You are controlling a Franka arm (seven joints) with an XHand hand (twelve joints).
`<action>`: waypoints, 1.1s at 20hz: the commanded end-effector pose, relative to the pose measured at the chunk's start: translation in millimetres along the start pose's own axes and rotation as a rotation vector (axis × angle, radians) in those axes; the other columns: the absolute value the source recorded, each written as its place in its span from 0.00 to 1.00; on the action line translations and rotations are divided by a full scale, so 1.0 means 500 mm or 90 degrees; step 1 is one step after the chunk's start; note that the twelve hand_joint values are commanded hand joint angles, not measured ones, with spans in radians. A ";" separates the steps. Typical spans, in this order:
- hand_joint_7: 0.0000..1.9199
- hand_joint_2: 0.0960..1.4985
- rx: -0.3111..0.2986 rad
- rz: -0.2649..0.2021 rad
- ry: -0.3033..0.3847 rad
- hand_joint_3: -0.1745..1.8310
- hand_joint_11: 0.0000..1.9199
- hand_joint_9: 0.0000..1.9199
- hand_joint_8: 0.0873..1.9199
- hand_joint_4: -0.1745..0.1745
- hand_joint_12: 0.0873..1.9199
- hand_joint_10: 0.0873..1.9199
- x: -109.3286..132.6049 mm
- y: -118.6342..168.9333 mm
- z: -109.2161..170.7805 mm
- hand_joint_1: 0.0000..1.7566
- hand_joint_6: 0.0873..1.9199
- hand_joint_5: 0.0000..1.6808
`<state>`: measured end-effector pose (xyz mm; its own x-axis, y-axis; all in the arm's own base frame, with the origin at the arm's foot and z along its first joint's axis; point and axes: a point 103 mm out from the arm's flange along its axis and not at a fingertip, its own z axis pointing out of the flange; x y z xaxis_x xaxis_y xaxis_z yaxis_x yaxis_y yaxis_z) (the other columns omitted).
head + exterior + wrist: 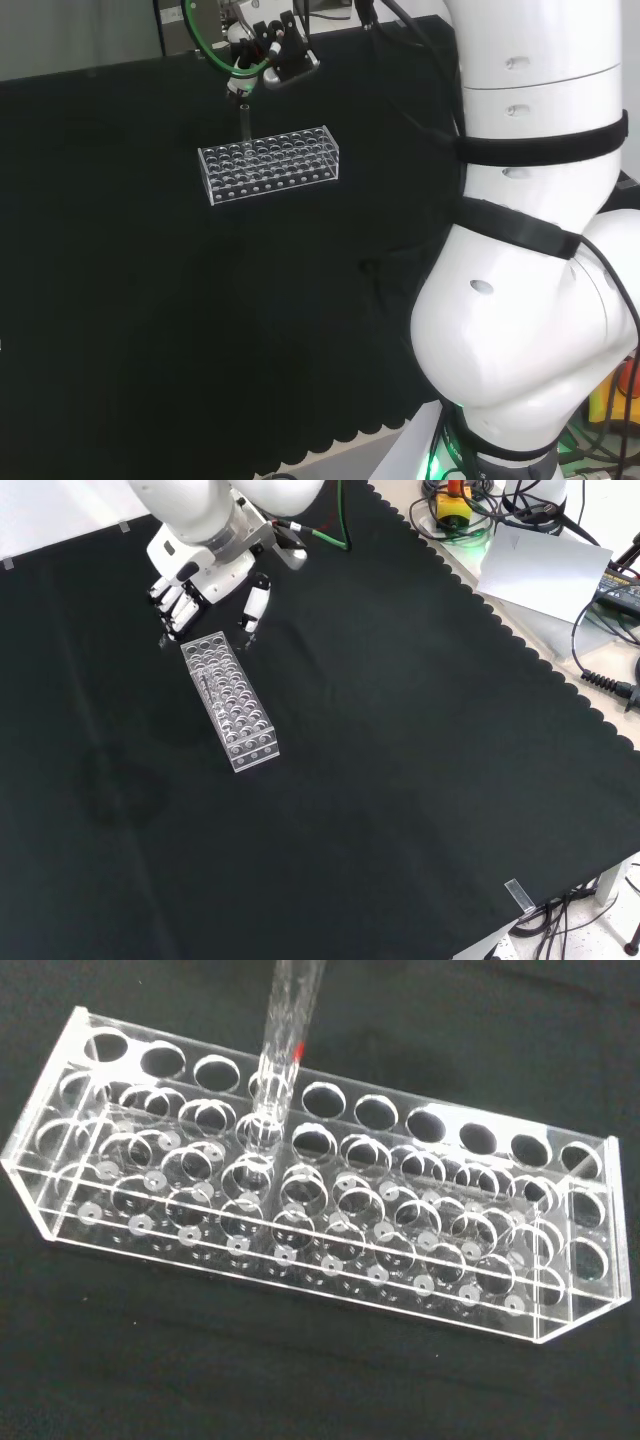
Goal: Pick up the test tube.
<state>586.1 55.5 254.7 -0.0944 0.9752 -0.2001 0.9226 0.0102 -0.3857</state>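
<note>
Clear test tube (283, 1050) upright, tip at rack (300, 1215) top holes; your hand (205, 575) above, fingers (243, 82) pinching tube top.

no text, label, number or sign could be read anywhere. the clear rack (300, 1210) carried no lettering on its walls or beside its holes. the test tube (285, 1050) bore a small red mark near its upper part, too small to tell whether it was writing. the white sheet (545, 570) lying beyond the worktop's (400, 780) scalloped edge in the front view looked blank.
</note>
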 end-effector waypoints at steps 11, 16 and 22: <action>0.30 0.71 0.025 -0.006 0.034 0.00 0.00 0.20 0.46 0.09 0.81 0.43 0.016 0.045 0.063 0.43 0.02 0.27; 0.33 0.70 0.029 -0.017 0.032 0.00 0.00 0.23 0.44 0.10 0.82 0.42 0.038 0.053 0.074 0.45 0.04 0.28; 0.37 0.70 0.034 -0.020 0.026 0.00 0.01 0.27 0.44 0.11 0.81 0.40 0.050 0.060 0.079 0.46 0.08 0.29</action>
<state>596.4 67.9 203.9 -0.1020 0.9841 -0.1453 0.8997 0.0289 -0.4355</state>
